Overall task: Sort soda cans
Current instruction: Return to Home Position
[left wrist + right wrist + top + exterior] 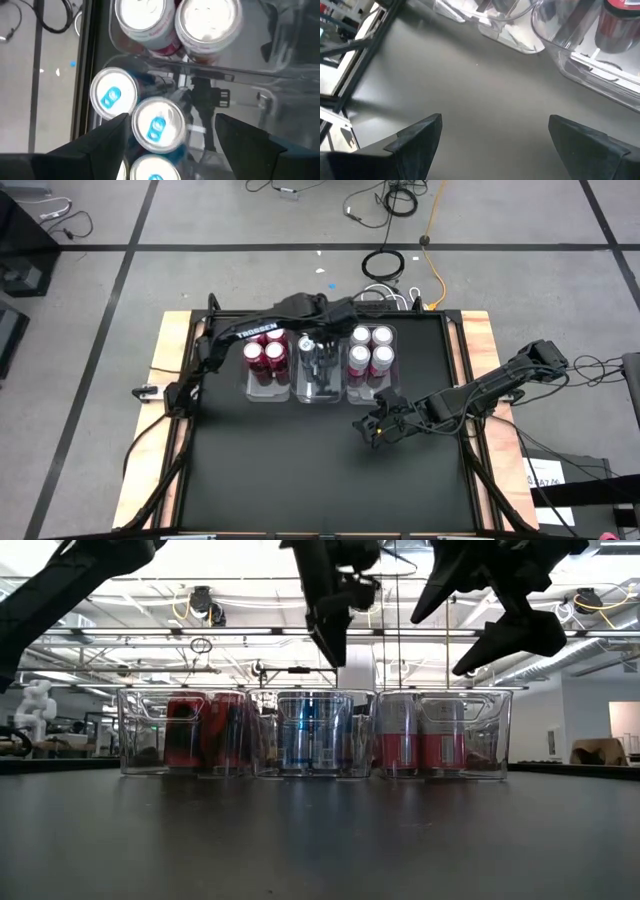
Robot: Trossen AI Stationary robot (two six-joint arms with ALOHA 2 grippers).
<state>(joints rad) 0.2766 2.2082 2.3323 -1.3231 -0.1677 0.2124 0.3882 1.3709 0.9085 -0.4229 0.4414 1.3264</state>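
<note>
Hanging over the bare black table [300, 480], the right gripper [495, 119] is the closest thing to the front edge. Its two fingers are spread wide and hold nothing. Only dark table top shows between them. A little way past its fingertips, three clear bins stand side by side in a row. The right bin [497, 755] is the one nearest those fingers. Four pink soda cans [359, 358] stand inside it, silver tops up.

The left gripper [171, 117] hangs above the middle bin [265, 755], higher than its rim. Its fingers are spread apart too and grip nothing. Right below them stand the blue soda cans [159, 125], upright, with blue tabs on silver tops. One can sits under the gap between the fingers. Another is just beside one finger, and a third shows closer to the wrist. I can see three, and I cannot tell if more are hidden. Beyond the fingertips, over the bin wall, are two of the pink cans.

On the arm side of those fingers is the left bin [135, 755]. The red soda cans [256, 355] stand in it, partly under the left arm.
</note>
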